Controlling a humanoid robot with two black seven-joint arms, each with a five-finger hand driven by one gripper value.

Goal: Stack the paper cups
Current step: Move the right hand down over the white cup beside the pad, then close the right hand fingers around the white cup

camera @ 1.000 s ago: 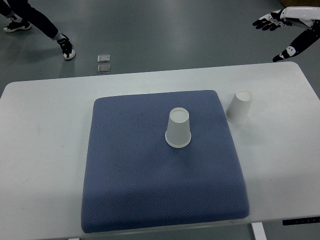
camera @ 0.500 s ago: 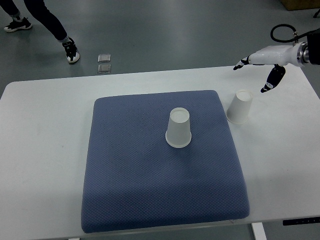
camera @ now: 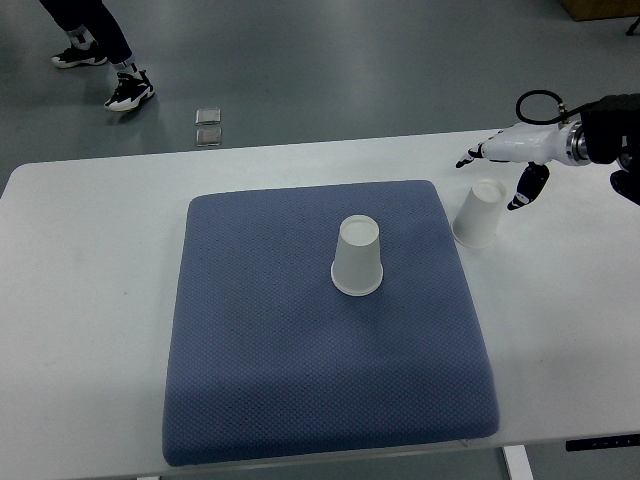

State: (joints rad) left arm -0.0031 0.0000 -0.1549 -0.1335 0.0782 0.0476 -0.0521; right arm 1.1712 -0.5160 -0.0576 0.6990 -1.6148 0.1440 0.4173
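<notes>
Reach step: your right hand is hovering just above the side cup, fingers spread wide and holding nothing.

You are looking at two upside-down cups: the side cup standing on the table just beside the mat's right edge, and the centre cup sitting mid-mat, well apart from it. Nothing is being stacked yet, by my reading. Your next move is calling for a lower hand, thumb and fingers closing round the side cup's wall gently, since thin paper is likely crushing easily, then a lift over the centre cup. Your left arm is not showing.
</notes>
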